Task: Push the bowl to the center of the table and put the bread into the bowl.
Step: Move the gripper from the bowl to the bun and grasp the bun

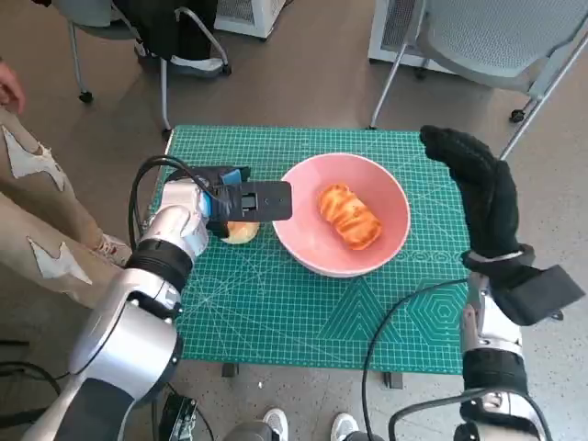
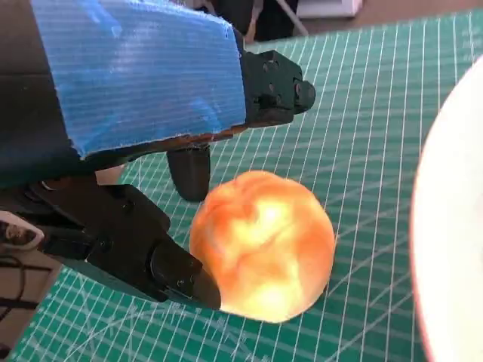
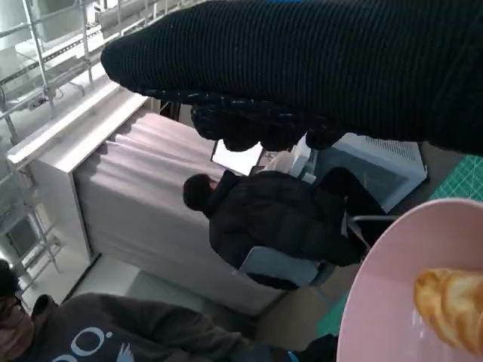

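A pink bowl [image 1: 303, 246] stands near the middle of the green table mat [image 1: 303, 322], with a braided golden bread [image 1: 349, 216] lying inside it. Just left of the bowl a round bread roll [image 1: 242, 231] sits on the mat. My left hand [image 1: 241, 197] hovers over the roll with its fingers stretched toward the bowl's rim. In the left wrist view the roll [image 2: 264, 245] lies between the thumb and the fingers [image 2: 272, 83]; the thumb touches it and the long fingers stay clear. My gloved right hand [image 1: 478, 188] is raised, empty, beside the bowl's right side.
A person's legs [image 1: 37, 211] stand close to the table's left edge. Chairs [image 1: 496, 46] are on the floor behind the table. Seated people [image 3: 287, 219] show in the right wrist view, along with the bowl's rim [image 3: 377, 286] and the bread [image 3: 453, 302].
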Controlling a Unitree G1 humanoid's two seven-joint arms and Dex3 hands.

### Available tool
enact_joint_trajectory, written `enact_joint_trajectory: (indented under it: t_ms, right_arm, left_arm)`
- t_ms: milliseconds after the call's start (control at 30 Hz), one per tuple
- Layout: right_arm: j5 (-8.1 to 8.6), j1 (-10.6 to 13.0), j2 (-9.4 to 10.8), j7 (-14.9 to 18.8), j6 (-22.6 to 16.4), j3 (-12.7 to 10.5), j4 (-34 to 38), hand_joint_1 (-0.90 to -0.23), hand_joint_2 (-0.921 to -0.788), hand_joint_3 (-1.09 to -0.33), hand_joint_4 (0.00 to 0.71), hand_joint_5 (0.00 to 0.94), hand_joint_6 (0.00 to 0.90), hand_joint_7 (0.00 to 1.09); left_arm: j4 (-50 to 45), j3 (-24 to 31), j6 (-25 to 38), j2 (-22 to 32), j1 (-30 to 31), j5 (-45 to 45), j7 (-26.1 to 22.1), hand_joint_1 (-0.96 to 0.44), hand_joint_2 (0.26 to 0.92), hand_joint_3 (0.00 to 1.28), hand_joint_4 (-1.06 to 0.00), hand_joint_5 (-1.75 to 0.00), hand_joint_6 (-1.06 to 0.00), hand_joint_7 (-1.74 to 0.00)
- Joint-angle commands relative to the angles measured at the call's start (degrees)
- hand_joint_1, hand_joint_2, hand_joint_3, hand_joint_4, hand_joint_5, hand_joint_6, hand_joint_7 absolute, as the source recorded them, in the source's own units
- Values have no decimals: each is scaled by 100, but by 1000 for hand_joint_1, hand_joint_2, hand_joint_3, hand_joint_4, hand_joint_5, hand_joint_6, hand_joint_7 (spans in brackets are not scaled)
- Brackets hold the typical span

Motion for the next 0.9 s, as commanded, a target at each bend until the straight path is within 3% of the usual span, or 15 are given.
enact_joint_trajectory:
  t_ms: [33, 100, 167, 200, 333, 500, 900]
  right_arm:
    - [30, 195, -23, -51, 116, -9, -25, -662, -921, -838, 169, 3, 17, 441]
    - [49, 192, -33, -45, 126, -18, -14, -665, -921, -838, 169, 2, 19, 438]
    - [67, 189, -40, -41, 140, -28, -9, -669, -921, -836, 170, 3, 21, 436]
    - [72, 189, -41, -42, 147, -31, -14, -670, -921, -835, 170, 3, 22, 434]
    - [96, 179, -45, -43, 160, -54, 6, -675, -921, -832, 171, 3, 27, 428]
    - [123, 159, -27, -44, 171, -73, 40, -678, -921, -830, 172, 3, 32, 421]
    - [102, 94, 53, -83, 180, -52, 111, -677, -921, -833, 171, 2, 40, 410]
  left_arm:
    - [79, -221, 1, -65, 29, 236, 211, 210, 806, 36, -503, -1446, -300, -64]
    - [79, -364, -19, -74, 56, 366, 322, 313, 857, 35, -670, -1254, -487, -147]
    - [84, -482, -49, -73, 87, 486, 403, 350, 877, 20, -738, -1177, -606, -340]
    - [87, -525, -61, -72, 97, 523, 426, 225, 885, 26, -769, -1161, -630, -575]
    - [88, -628, -100, -61, 128, 626, 538, 48, 910, 44, -700, -1159, -668, -1022]
    - [92, -595, -89, -40, 137, 591, 586, 9, 919, 77, -642, -1206, -637, -1162]
    - [84, -506, -108, 24, 123, 545, 550, 1, 920, 123, -587, -1260, -586, -1234]
